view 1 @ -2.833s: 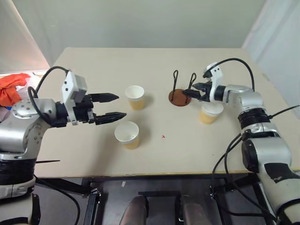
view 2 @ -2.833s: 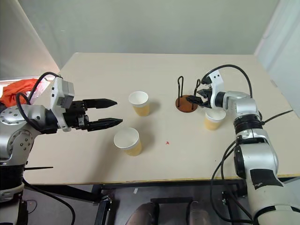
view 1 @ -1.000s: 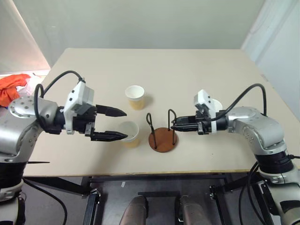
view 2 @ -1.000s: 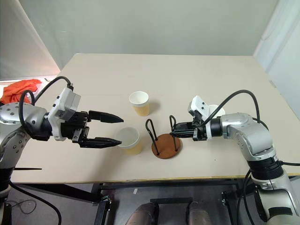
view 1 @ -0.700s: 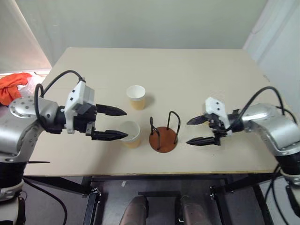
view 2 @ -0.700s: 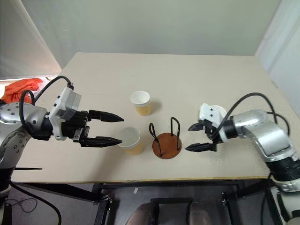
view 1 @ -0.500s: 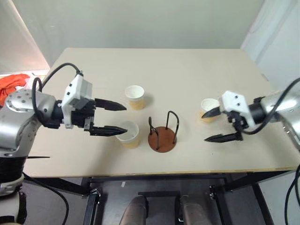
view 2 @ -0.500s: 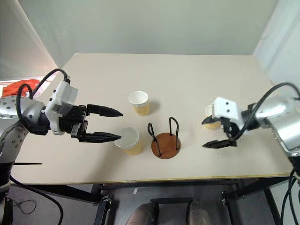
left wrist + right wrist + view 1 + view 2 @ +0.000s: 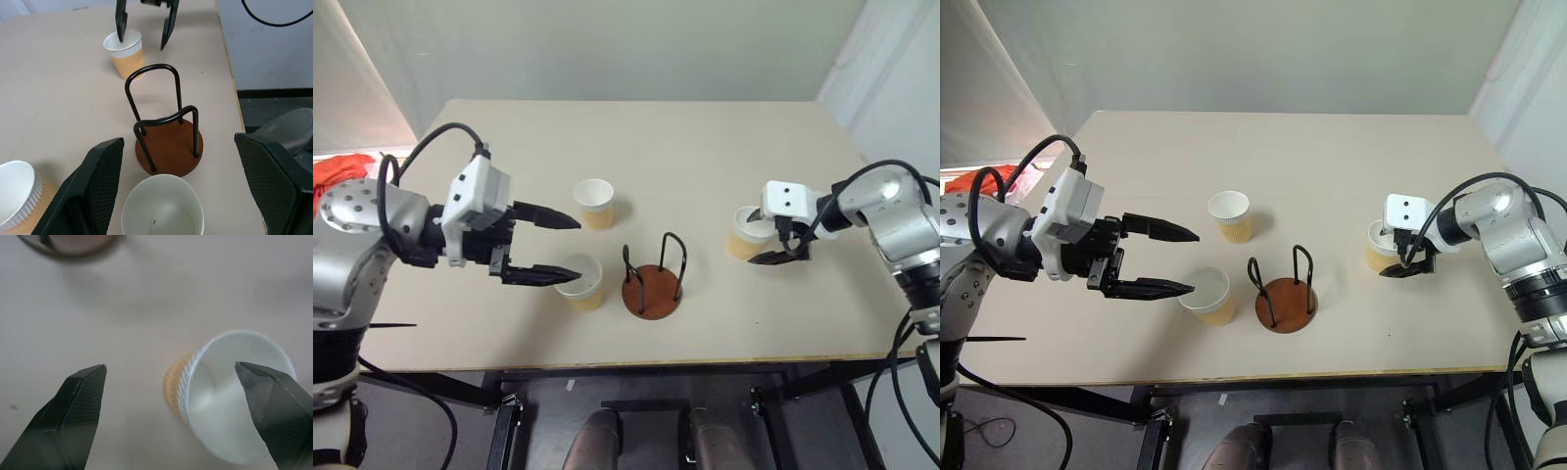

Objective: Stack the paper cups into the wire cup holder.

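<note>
Three tan paper cups with white insides stand upright on the table. One cup (image 9: 594,204) is at the middle left, another (image 9: 579,282) is nearer the front edge, and the last (image 9: 745,233) is on the right. The wire cup holder (image 9: 653,280), a brown disc with two black wire loops, stands empty in the front middle. My left gripper (image 9: 572,249) is open and level, its lower fingertip by the front cup's rim (image 9: 162,210). My right gripper (image 9: 1397,257) is open over the right cup (image 9: 234,396), one finger above its mouth and the other out to its front side, and holding nothing.
The beige table (image 9: 705,147) has bare room at the back and between the holder and the right cup. An orange-red cloth (image 9: 337,168) lies off the table's left edge. The front edge runs close below the holder.
My right gripper let go of the holder's wire loop, opened, and swung right to the right-hand cup. The holder stays where it was set, front middle. The left gripper has kept its place.
</note>
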Robot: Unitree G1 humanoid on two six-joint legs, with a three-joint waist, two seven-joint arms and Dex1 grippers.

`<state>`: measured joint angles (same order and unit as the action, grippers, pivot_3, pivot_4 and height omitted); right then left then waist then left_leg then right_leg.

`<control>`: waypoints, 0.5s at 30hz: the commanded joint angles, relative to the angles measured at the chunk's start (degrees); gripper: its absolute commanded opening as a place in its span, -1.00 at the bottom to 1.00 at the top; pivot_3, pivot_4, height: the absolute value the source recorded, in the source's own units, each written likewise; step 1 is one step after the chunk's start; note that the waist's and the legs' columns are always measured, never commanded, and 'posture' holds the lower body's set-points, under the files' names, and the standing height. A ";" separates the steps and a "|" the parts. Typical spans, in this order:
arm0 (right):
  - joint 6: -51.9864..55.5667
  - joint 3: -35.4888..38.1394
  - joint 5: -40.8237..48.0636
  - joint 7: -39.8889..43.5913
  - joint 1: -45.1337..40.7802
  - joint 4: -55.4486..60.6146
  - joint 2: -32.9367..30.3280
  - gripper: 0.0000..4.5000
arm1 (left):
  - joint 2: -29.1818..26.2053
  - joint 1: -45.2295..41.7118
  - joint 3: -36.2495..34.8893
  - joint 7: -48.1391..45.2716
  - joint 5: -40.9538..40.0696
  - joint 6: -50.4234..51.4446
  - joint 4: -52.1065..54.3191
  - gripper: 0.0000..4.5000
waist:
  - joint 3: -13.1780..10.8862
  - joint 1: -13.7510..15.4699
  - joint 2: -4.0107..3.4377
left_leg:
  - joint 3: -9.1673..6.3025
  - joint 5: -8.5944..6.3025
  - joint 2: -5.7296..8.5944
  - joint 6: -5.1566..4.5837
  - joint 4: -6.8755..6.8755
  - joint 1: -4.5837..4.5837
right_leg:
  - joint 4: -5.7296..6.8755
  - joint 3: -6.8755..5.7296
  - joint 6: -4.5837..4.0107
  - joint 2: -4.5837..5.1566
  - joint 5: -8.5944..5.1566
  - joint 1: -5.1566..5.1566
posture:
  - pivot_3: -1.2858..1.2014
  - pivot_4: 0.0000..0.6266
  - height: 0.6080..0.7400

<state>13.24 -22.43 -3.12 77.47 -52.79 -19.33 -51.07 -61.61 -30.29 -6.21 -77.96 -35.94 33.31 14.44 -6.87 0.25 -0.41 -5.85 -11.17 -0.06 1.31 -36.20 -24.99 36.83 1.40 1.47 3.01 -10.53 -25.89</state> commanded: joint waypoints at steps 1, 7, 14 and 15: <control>-3.76 -0.25 -2.87 -0.04 -1.74 -3.77 1.26 0.91 | -1.13 0.89 -3.04 1.10 -0.96 0.54 2.34 0.77 | 0.00 0.00 0.00 | 0.00 -0.02 0.00 -0.01 0.00 0.00 | 0.00 -0.01 -0.01 0.00 0.00 0.01 | 0.03 -0.52 1.00; -5.65 1.01 -3.50 1.70 -2.81 -7.24 3.20 0.09 | -1.65 2.66 -4.46 1.76 -1.29 1.12 2.97 0.77 | 0.00 0.07 0.00 | 0.00 -0.09 0.00 0.04 0.01 -0.01 | 0.00 -0.02 -0.03 0.01 0.01 0.00 | 0.03 -0.52 1.00; -4.74 3.41 -0.97 5.06 -4.88 -6.50 2.88 -0.98 | -1.64 3.23 -4.67 2.14 -1.51 0.91 3.17 0.77 | 0.00 0.07 0.00 | 0.00 -0.11 0.00 0.07 0.00 0.01 | 0.01 -0.02 -0.08 0.02 0.04 0.01 | 0.03 -0.52 1.00; -3.21 4.72 1.04 6.51 -5.55 -5.39 2.83 -0.98 | -1.69 3.23 -4.66 2.16 -1.47 0.84 3.04 0.77 | -0.01 0.07 -0.01 | 0.00 -0.11 0.00 0.08 0.00 0.01 | 0.01 -0.02 -0.08 0.02 0.03 0.01 | 0.03 -0.52 1.00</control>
<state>8.33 -21.95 -5.67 81.65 -55.28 -28.04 -47.41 -62.26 -27.02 -8.37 -75.91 -36.57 34.29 16.08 -6.88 0.32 -0.42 -5.85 -11.28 -0.06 1.40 -36.19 -24.98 36.84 1.38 1.39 3.03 -10.49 -25.88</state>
